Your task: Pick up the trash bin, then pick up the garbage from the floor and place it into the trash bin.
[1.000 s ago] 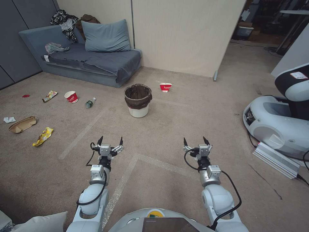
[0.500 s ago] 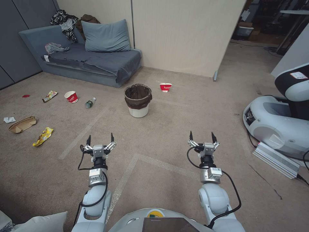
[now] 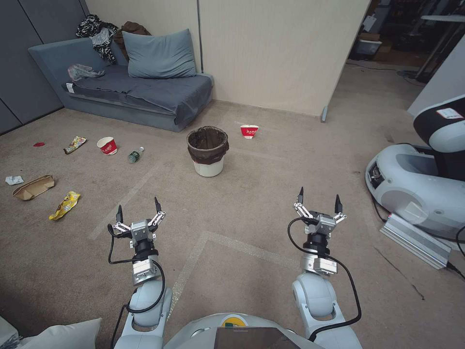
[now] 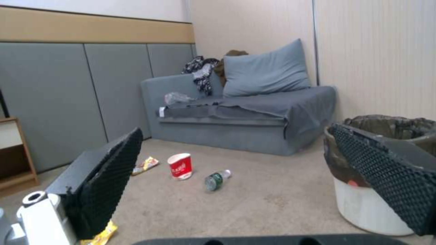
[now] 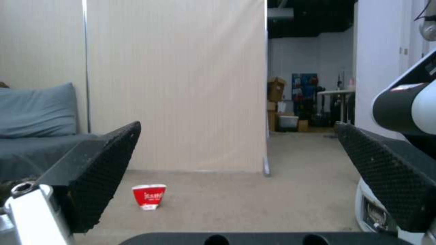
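Trash bin stands mid-floor before sofa; garbage lies scattered to its left.

Both arms spread apart.
Left tool has moved outward left; right tool outward right, fingers still wide.

White print on red cup, seemingly characters, unreadable.
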Motion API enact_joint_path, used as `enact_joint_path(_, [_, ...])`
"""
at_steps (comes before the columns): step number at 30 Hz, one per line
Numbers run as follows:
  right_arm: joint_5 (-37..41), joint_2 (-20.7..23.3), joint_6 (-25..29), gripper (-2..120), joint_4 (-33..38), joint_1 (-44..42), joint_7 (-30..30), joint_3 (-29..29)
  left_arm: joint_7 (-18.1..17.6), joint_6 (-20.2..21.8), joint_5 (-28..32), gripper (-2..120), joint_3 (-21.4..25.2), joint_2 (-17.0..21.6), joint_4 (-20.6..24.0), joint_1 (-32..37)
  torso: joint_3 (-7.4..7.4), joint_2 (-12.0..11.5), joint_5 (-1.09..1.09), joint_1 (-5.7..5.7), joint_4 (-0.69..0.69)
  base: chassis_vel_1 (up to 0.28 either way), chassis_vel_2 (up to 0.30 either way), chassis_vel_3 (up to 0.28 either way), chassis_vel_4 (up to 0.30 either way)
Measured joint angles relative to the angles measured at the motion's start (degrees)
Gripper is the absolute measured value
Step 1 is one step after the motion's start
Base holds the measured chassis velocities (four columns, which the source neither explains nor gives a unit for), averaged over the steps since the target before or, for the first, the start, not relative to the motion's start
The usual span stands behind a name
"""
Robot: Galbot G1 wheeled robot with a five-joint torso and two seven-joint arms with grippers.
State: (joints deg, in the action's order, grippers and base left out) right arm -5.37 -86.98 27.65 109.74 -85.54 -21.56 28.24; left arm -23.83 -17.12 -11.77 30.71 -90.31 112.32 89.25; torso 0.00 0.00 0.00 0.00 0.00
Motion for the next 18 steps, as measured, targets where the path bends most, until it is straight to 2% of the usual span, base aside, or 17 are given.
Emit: enact_joint_path(18, [0.0,0.3,-2.0,100,0.5,-0.2,0.2,0.0,0.3,0.6,0.1,100,-0.2,0.0,0.0,-0.2,0.0,0.0,0.0,0.0,0.0,0.0,0.0,0.0,0.0])
